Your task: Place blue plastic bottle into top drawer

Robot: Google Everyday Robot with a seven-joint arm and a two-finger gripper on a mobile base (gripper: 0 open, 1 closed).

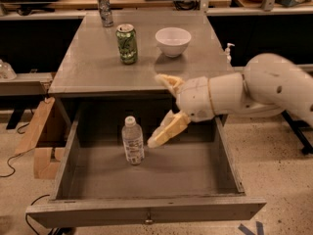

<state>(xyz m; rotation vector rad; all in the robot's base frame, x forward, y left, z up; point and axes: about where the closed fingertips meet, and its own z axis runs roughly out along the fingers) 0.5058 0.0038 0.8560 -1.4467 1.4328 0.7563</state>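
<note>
Though beside bottle (132, 141), gripper's fingers (168, 129) wide.

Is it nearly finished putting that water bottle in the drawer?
Nearly. Done: the tall clear plastic water bottle with a white cap stands upright inside the open grey top drawer. In hand: nothing; the pincer is open just right of the bottle, not gripping it. Left: probably only pulling the white arm clear of the drawer.

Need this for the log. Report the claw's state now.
Claw: open, holding nothing, above the top drawer, just right of the upright blue plastic bottle.
</note>
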